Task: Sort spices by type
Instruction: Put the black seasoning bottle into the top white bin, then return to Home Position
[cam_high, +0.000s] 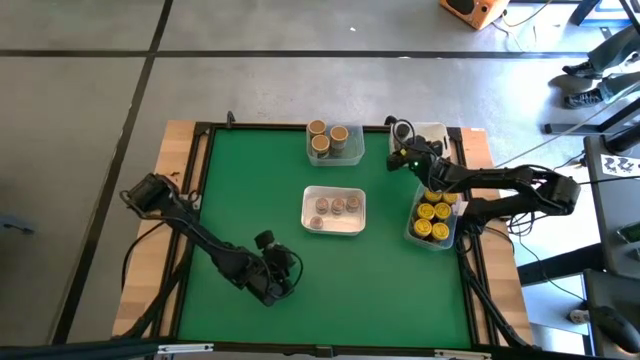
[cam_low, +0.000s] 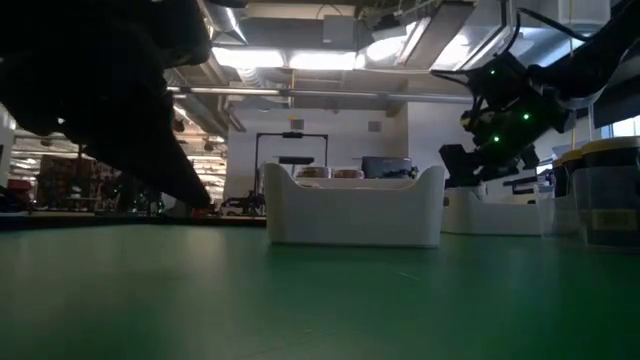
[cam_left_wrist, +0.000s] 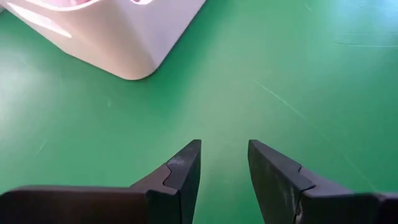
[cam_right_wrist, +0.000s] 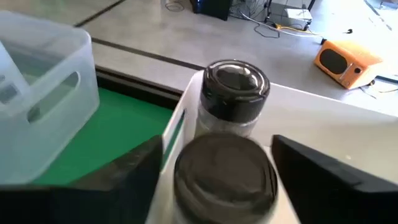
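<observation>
Spices sit sorted across my green desk (cam_high: 250, 200) in small round jars. Tan-lidded jars (cam_high: 327, 138) stand in a clear tray (cam_high: 352, 152) at the far edge; pale-lidded ones (cam_high: 337, 206) stand in the white, round-cornered plastic tray (cam_high: 333, 228) at the middle; yellow-lidded jars (cam_high: 433, 218) fill a clear tray (cam_high: 414, 236) on the right side. In the far right corner, a white tray (cam_right_wrist: 323, 118) holds two dark-lidded jars: one with a glossy black domed cap and clear glass body (cam_right_wrist: 233, 93), and a nearer one with a matte, flat grey-brown lid (cam_right_wrist: 224, 171).

My right tool (cam_right_wrist: 214, 180) hangs directly over that nearer jar, its dark fingers (cam_right_wrist: 323, 174) spread to either side of the lid, apart from it rather than pinching it.

My left tool (cam_left_wrist: 224, 180) rests low over bare green felt-like surface at the near side of the desk, its blunt, wedge-shaped black fingers (cam_left_wrist: 183, 174) parted by a narrow gap, holding nothing, with the white tray's smooth curved wall just ahead.
</observation>
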